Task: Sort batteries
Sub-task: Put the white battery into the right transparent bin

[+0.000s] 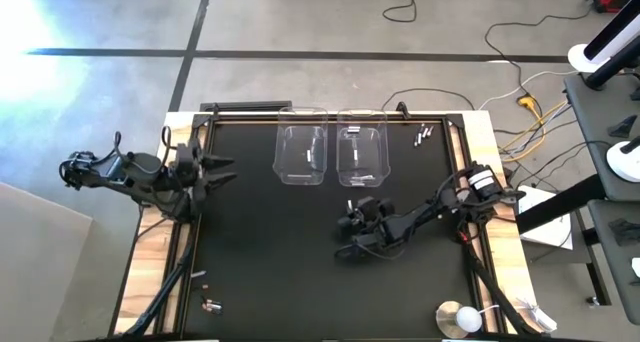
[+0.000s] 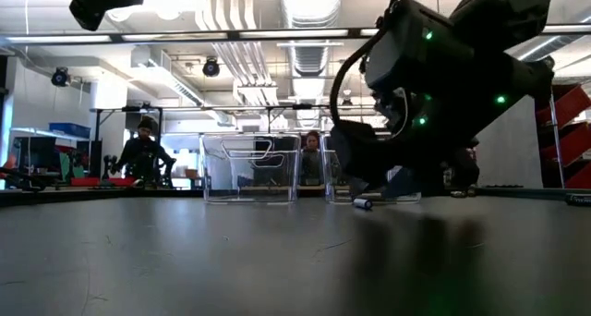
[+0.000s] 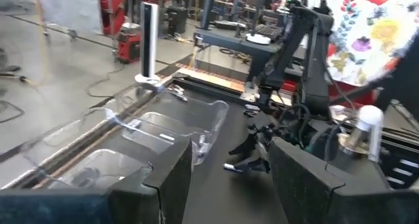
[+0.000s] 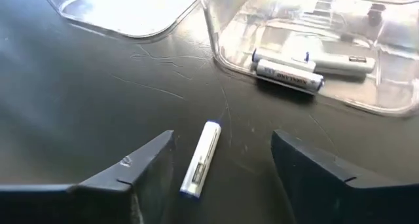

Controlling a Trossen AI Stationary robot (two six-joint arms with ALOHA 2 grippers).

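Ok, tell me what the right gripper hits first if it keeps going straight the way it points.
Likely the silver-white battery lying on the black table between the open fingers of the right gripper. Beyond it stands the clear bin holding more batteries.

Two clear bins (image 1: 302, 154), two arms (image 1: 420, 220), one white disc (image 1: 458, 318).

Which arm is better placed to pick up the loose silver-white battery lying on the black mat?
The right. Its open end effector straddles the silver-white cylindrical battery just short of the clear plastic bin. The left end effector waits at the table's left edge, far from it.
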